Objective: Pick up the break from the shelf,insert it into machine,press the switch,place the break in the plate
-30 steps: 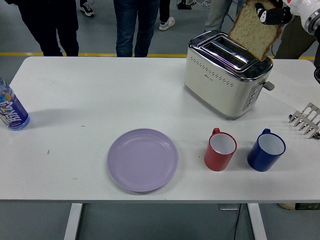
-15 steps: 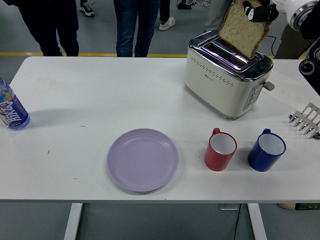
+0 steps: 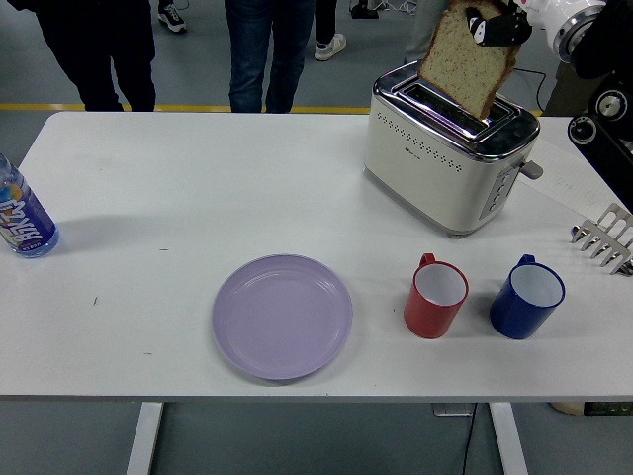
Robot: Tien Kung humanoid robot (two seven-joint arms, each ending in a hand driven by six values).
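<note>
A slice of brown bread hangs tilted over the cream and chrome toaster, its lower corner at the near slot. My right hand comes in from the top right and is shut on the slice's upper edge. The toaster's lever sticks out on its right end. A lilac plate lies empty on the table near the front. The metal rack stands at the right edge. My left arm is out of view.
A red mug and a blue mug stand in front of the toaster. A water bottle stands at the left edge. Several people's legs stand beyond the far edge.
My right hand has carried the bread leftward and slightly down, from above the toaster's right end to over its slots.
</note>
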